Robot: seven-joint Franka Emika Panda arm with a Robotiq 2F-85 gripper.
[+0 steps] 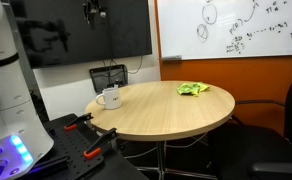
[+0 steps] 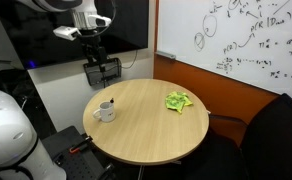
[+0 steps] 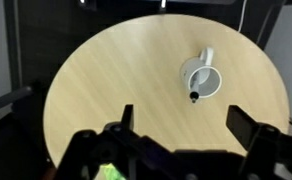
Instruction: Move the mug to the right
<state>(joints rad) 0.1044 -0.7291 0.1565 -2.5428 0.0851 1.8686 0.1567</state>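
Upright near the edge of the round wooden worktop (image 1: 166,118), the white mug (image 1: 109,98) stands with a marker in it in both exterior views (image 2: 105,112). From the wrist view we see it from above (image 3: 201,78), its handle lying along the pale wood. A crumpled green cloth (image 2: 179,101) lies well apart from it, on the side nearer the whiteboard (image 2: 236,45). High above, the pincer (image 2: 94,56) hangs clear of the worktop. In the wrist view its two dark fingers (image 3: 126,116) are spread wide and grip nothing. A black chair (image 1: 108,75) stands across the worktop from the mug.
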